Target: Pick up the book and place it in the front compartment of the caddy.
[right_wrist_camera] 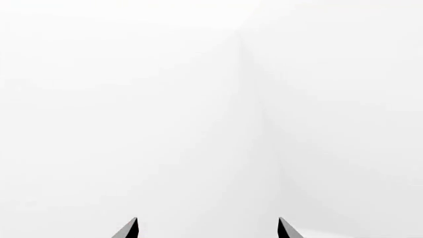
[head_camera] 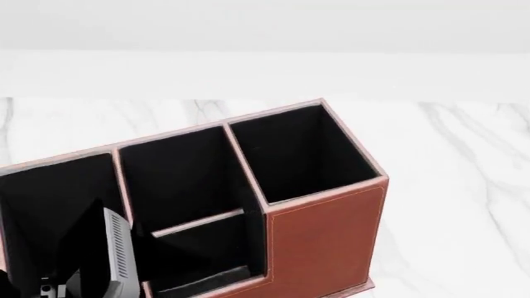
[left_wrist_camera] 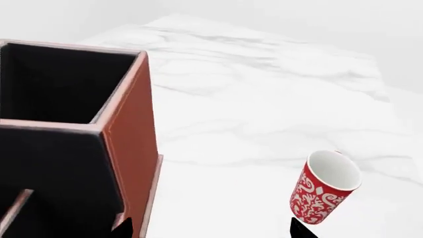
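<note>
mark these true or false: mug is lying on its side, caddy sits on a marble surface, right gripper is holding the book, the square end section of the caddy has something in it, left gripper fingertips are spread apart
1. The mug is lying on its side. False: it stands upright on its base, open mouth up.
2. The caddy sits on a white marble surface. True.
3. The right gripper is holding the book. False: its fingertips are apart with nothing between them, facing a blank white background.
4. The caddy's square end section has something in it. False: only black lining shows.
5. The left gripper fingertips are spread apart. True.
</note>
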Available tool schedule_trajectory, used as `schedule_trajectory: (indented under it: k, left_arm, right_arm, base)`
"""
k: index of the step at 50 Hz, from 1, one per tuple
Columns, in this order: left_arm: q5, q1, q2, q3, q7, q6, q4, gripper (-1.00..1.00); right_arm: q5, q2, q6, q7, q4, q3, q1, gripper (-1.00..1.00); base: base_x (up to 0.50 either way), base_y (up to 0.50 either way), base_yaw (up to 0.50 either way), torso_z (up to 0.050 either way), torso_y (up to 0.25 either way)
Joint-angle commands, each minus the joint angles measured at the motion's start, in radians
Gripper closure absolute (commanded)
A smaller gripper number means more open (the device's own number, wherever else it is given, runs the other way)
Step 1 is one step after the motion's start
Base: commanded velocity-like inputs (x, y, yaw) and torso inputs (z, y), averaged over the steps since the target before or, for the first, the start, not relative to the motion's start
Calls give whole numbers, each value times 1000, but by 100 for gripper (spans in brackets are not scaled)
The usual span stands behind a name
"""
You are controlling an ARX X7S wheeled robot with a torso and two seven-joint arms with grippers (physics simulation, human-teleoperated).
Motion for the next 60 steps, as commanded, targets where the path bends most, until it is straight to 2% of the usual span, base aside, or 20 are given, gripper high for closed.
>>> schedule_trajectory:
  k: [1,11,20,41,51,60]
  left_arm:
    - [41,35,-13,31,-6,36,15,-100]
    - [77,32,-2,56,-65,12,4,-100]
    - [78,65,-4,75,-88,5,44,-100]
    - [-10,42,19,35,-126,-54,124,-100]
    - [77,110,27,151,-149,-14,145,-100]
    - [117,159,36,184,-158,33,110,-100]
  right_arm:
    - [2,28,4,18,13,-22,6,-100]
    - [-15,61,61,39,57,-86,78,-100]
    - [-6,71,67,47,55,-87,81,-100]
    - [15,85,58,66,28,-65,60,-100]
    - [30,73,9,60,14,-28,6,-100]
    - [26,72,-13,64,7,-29,-15,-100]
  base:
    - [0,0,0,0,0]
    - [0,0,0,0,0]
    - [0,0,0,0,0]
    - [0,0,0,0,0]
    - [0,0,0,0,0]
    - [0,0,0,0,0]
